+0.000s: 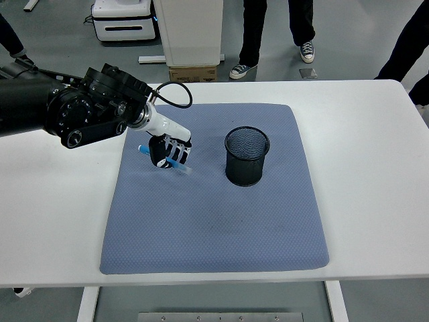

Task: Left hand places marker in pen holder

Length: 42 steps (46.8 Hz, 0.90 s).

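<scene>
**A:** Robot hand on the left [166, 152], what is it doing?

**B:** Its fingers are curled around the blue marker [165, 159], which sticks out both sides of the fist, one end toward 10 o'clock and the other toward 4 o'clock. It sits over the blue mat [214, 221], toward the mat's 10 o'clock corner. I cannot tell whether the marker is clear of the cloth or just brushing it.

**A:** And the pen holder?

**B:** The black mesh pen holder [247, 156] stands upright on the mat at about 3 o'clock from the fist, near but apart. It looks empty from above.

**A:** So how far along is this?

**B:** I'd judge the grasp done and the lift begun. What's left is carrying the marker across toward 3 o'clock, tipping it upright over the rim, and letting go.

**A:** The other arm?

**B:** Not visible. People's legs [255, 33] show past the white table [362, 134] at 12 o'clock.
</scene>
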{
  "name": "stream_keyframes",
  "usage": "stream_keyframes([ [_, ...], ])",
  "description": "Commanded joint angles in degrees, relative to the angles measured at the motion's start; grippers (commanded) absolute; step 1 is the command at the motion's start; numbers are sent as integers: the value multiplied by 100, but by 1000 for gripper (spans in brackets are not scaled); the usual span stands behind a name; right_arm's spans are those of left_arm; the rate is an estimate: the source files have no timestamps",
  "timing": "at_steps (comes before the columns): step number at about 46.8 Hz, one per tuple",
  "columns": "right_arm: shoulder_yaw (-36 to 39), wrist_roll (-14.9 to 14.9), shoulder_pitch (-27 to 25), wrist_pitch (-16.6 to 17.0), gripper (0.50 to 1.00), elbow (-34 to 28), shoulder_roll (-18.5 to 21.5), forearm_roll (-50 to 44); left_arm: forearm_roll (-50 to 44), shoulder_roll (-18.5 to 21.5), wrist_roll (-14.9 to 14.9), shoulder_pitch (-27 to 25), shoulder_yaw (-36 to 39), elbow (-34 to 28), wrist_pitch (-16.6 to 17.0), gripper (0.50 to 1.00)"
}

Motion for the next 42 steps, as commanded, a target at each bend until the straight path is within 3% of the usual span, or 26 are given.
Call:
stream_keyframes([
  [1,0,0,0,0,1000,0,0,0,-125,0,4,-24,-42,-1,-5,500],
  [21,0,0,0,0,1000,0,0,0,-1153,0,4,-59,-578,122,38,500],
  [42,0,0,0,0,1000,0,0,0,-1523,-8,4,-279,-1263,201,-5,500],
])
